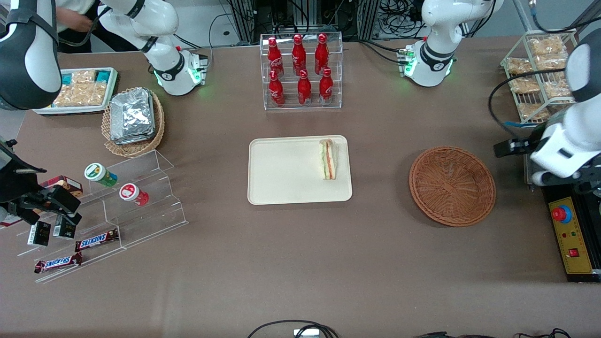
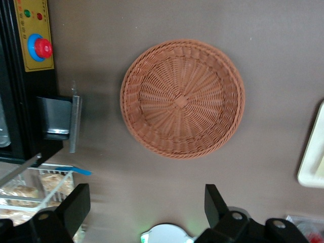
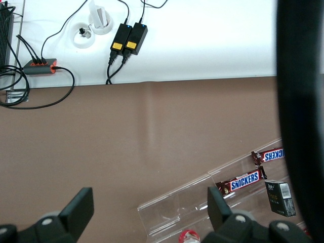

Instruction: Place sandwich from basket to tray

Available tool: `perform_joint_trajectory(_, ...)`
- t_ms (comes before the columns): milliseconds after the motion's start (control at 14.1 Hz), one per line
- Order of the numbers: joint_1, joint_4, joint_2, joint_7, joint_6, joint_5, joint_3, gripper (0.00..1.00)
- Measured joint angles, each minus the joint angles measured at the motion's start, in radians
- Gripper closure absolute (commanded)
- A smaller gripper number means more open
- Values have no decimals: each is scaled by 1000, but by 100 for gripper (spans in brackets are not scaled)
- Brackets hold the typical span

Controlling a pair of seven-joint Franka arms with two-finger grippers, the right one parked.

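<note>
- Nearest the front camera among task items: basket point(image 1: 452, 186), empty; I see bare weave in the wrist view too point(image 2: 182, 98).
- Sandwich point(image 1: 329, 158) lies on the tray point(image 1: 281, 173), at its basket-side edge. I judge the placing already done.
- My gripper point(image 2: 144, 205) hangs released above the table near the basket, well apart from the sandwich.
</note>
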Motion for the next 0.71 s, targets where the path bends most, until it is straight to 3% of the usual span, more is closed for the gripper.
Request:
perform_joint_trajectory(284,-1,0,-60,171,-15,-62,65,0)
perform_joint_trajectory(710,-63,-1,-109,202,-20,-79,67,0)
